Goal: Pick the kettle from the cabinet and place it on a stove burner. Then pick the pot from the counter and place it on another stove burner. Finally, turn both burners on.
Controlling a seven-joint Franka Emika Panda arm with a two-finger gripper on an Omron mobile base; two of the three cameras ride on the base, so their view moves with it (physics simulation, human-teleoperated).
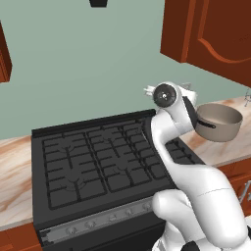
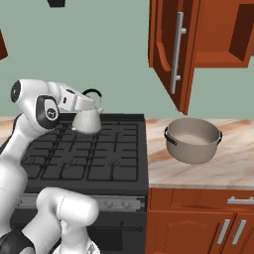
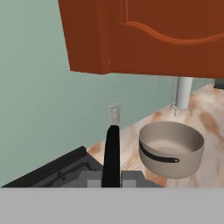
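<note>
Kettle [image 2: 88, 120] out of the open cabinet [image 2: 171, 49], hanging by its black handle from the closed gripper [image 2: 92, 105] above the far stove burners [image 2: 94, 134], not set down; pot [image 2: 193, 139] on the counter [image 2: 198, 168] at right, all burners unlit.

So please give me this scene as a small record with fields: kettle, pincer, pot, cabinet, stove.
kettle: held by its black handle above the rear right of the stove
pincer: shut on the kettle handle
pot: on the counter, right of the stove, untouched
cabinet: door open
stove: no cookware resting on the burners
counter: cream marble look
</note>
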